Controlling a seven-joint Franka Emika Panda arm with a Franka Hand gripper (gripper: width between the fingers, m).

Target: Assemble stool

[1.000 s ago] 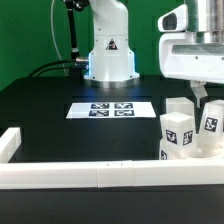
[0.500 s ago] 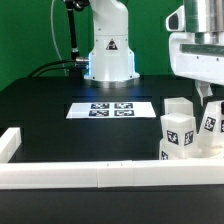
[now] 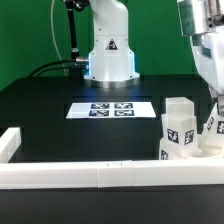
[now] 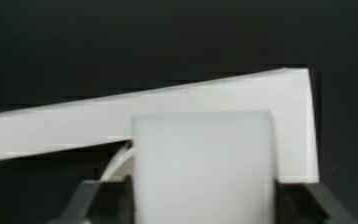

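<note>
While the gripper [image 3: 213, 118] is lowered at the right edge of the exterior view, only one fingertip shows, in front of the tagged stool leg at the right edge of that frame, so its state cannot be read there. In the wrist view a white blocky leg [image 4: 202, 160] is seen between the two dark fingers [image 4: 99, 198], which stand close on either side of it; whether the pads are actually pressed against it cannot be told. The white border rail appears behind that leg as a pale slab with a sharp corner in the upper right of the wrist frame, and part of the seat's round outline shows just left of the leg.

Several risks are judged from this. A leg taken off-centre could twist in the grasp when lifted. The tagged legs stand very near one another and just beside the white border rail [image 3: 100, 175] along the bottom of the exterior view, so a neighbouring leg could be knocked over by the finger or by the carried part. The marker board [image 3: 111, 109], at the middle of the frame, lies well apart and is not threatened.
</note>
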